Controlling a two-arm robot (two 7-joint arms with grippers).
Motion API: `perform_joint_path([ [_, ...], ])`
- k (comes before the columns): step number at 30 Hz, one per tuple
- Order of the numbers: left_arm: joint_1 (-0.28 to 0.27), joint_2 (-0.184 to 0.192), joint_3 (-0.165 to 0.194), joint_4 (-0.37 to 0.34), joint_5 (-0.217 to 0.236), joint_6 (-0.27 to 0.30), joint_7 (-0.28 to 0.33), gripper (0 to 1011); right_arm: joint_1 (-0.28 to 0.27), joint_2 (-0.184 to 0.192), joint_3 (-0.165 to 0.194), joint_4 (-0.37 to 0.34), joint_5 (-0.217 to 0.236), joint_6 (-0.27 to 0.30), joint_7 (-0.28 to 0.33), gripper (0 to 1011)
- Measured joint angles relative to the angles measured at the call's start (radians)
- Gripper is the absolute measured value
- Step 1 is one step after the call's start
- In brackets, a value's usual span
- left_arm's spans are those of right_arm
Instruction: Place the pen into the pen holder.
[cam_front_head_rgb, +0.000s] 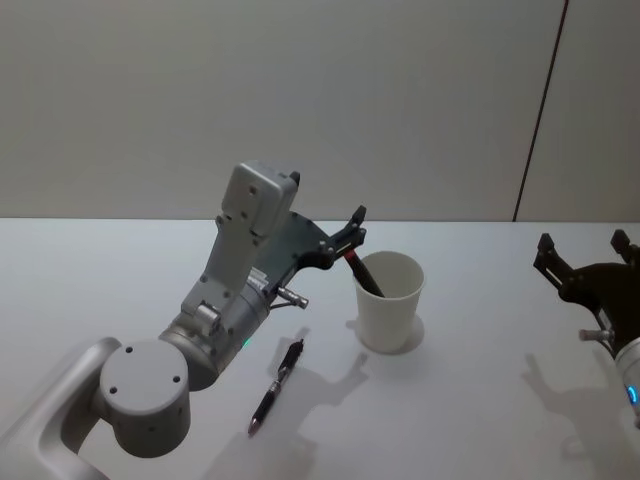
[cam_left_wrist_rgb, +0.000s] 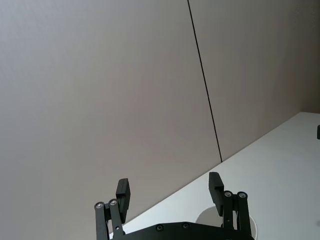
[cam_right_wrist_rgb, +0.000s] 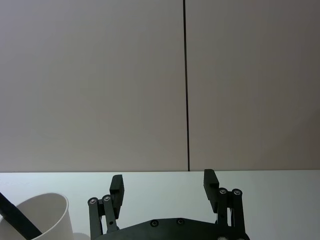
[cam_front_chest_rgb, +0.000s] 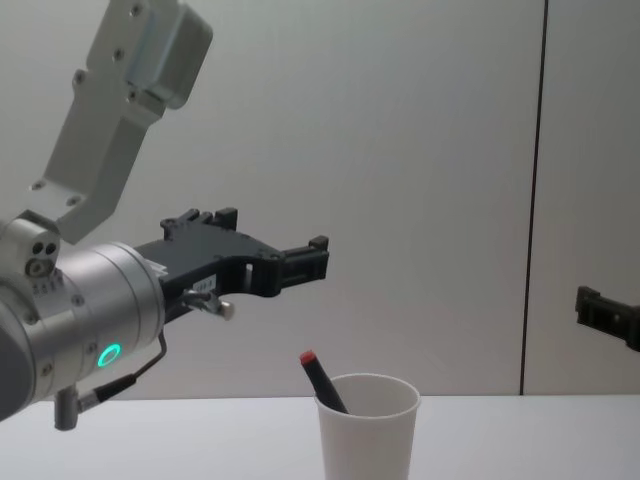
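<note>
The pen holder (cam_front_head_rgb: 391, 305) is a white paper cup standing mid-table. A dark pen with a red end (cam_front_head_rgb: 363, 273) leans inside it, its tip poking above the rim (cam_front_chest_rgb: 312, 364). A second dark pen (cam_front_head_rgb: 277, 386) lies flat on the table, in front of the cup and to its left. My left gripper (cam_front_head_rgb: 352, 235) hovers just above the cup's left rim, open and empty, as the left wrist view confirms (cam_left_wrist_rgb: 169, 190). My right gripper (cam_front_head_rgb: 583, 245) hangs open at the table's right side, well away from the cup (cam_right_wrist_rgb: 42, 217).
The white tabletop (cam_front_head_rgb: 480, 400) stretches to a plain grey wall with a dark vertical seam (cam_front_head_rgb: 540, 110). My left arm's bulky elbow (cam_front_head_rgb: 145, 395) takes up the near left of the table.
</note>
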Motion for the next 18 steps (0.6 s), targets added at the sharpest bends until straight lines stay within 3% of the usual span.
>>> perform_joint_path([
  [9, 0.0, -0.002, -0.01, 0.002, -0.058, 0.056, -0.008, 1004, -0.003, 0.002, 0.001, -0.003, 0.002, 0.001, -0.001, 1001],
  [18, 0.011, -0.002, -0.025, 0.011, -0.165, 0.121, -0.004, 1004, -0.004, 0.003, 0.002, -0.004, 0.002, 0.002, -0.002, 1002],
])
